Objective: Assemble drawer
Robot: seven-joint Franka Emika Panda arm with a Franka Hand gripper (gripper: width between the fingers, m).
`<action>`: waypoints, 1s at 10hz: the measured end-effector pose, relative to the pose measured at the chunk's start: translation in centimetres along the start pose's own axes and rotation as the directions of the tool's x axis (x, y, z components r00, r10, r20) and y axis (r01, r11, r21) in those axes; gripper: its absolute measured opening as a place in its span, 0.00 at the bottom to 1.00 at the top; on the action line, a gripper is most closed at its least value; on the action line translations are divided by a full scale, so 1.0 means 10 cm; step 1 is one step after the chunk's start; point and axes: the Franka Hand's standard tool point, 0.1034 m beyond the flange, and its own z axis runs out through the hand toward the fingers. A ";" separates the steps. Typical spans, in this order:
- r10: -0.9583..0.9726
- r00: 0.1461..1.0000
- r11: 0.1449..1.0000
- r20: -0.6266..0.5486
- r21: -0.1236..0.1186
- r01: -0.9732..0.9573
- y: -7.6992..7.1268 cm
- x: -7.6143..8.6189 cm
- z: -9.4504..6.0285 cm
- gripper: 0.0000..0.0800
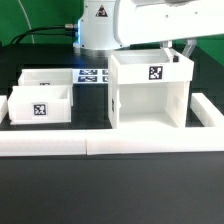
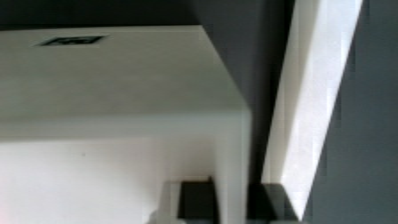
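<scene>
Two trays (image 1: pixel 40 108) (image 1: pixel 46 77) exterior view only; wrist view: housing (image 2: pixel 125 100) top close-up.

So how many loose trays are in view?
2: front tray at the exterior view's left, rear tray just behind it, both outside the housing. None seems hidden.

Upright white housing (image 1: pixel 150 100), two trays (image 1: pixel 40 108) beside

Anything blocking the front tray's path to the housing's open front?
Nothing lies on the bare table between the front tray and the housing. But the border wall runs close along the housing's open front, so it probably leaves little room to line the tray up there.
</scene>
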 end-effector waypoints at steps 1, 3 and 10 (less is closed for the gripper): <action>0.037 0.999 0.999 -0.002 0.003 -0.037 -0.01 0.00 0.00 0.05; 0.164 0.986 0.986 -0.007 0.006 -0.164 -0.02 0.02 -0.01 0.05; 0.660 0.751 0.750 -0.024 0.070 -0.658 -0.09 0.27 -0.05 0.05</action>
